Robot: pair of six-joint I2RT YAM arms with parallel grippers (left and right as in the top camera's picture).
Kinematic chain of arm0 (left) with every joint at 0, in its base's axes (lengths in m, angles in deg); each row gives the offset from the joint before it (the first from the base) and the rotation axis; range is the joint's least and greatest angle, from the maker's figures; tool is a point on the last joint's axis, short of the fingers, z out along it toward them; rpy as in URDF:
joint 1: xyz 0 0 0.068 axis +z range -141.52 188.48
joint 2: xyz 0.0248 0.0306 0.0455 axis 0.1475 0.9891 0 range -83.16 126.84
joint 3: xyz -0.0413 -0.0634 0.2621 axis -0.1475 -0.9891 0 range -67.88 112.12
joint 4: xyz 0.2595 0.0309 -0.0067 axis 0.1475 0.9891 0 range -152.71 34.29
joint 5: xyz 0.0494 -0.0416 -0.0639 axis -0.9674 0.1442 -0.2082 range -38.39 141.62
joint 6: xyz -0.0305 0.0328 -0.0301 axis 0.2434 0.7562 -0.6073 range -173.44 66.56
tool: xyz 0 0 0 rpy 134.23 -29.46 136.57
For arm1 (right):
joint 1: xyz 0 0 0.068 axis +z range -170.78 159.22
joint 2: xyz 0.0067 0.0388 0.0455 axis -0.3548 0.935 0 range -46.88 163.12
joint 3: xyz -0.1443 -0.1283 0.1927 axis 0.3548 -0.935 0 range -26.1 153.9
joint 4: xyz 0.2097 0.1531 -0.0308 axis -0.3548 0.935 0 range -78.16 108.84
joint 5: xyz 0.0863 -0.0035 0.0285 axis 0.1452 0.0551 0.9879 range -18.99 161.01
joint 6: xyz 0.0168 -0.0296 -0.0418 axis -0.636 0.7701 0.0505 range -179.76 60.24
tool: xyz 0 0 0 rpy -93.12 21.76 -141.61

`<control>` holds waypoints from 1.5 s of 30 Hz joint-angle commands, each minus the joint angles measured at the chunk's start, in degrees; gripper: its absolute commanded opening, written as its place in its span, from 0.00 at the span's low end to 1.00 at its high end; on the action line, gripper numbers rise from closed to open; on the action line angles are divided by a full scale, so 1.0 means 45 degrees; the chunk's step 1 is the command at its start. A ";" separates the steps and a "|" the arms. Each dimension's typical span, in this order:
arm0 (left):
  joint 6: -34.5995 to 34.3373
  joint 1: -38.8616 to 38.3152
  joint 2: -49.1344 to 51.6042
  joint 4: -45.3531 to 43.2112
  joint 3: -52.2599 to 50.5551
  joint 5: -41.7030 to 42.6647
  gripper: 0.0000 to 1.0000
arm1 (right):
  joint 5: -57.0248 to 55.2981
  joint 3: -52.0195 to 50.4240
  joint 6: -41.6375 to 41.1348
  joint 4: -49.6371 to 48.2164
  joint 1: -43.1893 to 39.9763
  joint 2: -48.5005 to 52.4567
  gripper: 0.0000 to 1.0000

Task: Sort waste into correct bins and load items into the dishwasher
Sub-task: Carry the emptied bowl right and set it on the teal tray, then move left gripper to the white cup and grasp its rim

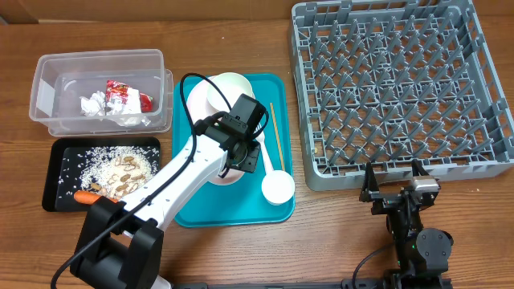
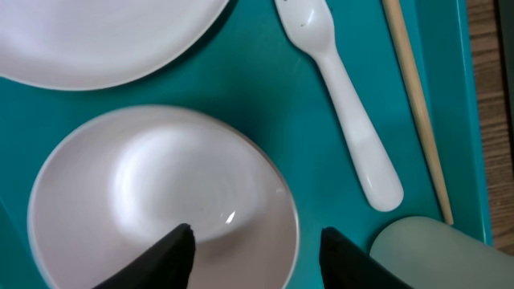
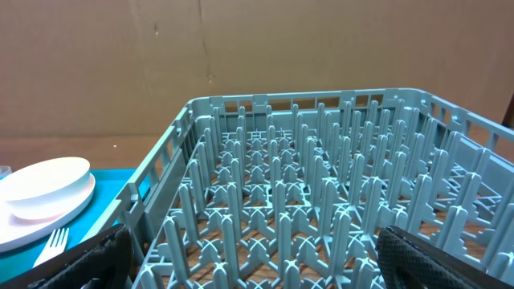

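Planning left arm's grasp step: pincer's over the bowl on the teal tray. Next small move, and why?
Probably lower straight down and close on the bowl at its rim: the left pincer is open, its fingers appear to straddle the rim's right side, and it holds nothing yet.

- White bowl (image 2: 161, 201) lying upright on teal tray (image 2: 265, 96).
- White plate (image 2: 96, 32) just beyond the bowl, not touching.
- White plastic fork (image 2: 345, 120) right of the bowl; wooden chopstick (image 2: 418, 120) farther right.
- Small white cup (image 2: 434, 253) right of the bowl, cropped.
- Left gripper (image 2: 259, 253) spread astride the bowl's right rim.
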 commanded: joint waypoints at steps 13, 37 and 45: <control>0.0262 -0.0039 0.0000 0.3415 0.4357 0.1151 0.61 | 0.0024 -0.0136 0.0010 -0.0092 -0.0058 -0.0151 1.00; 0.0165 -0.0107 0.0005 0.4075 0.3895 0.1928 1.00 | 0.0024 -0.0136 0.0010 -0.0092 -0.0058 -0.0146 1.00; 0.0165 -0.0107 0.0005 0.4070 0.3895 0.2045 1.00 | 0.0024 -0.0136 0.0005 -0.0092 -0.0058 -0.0151 1.00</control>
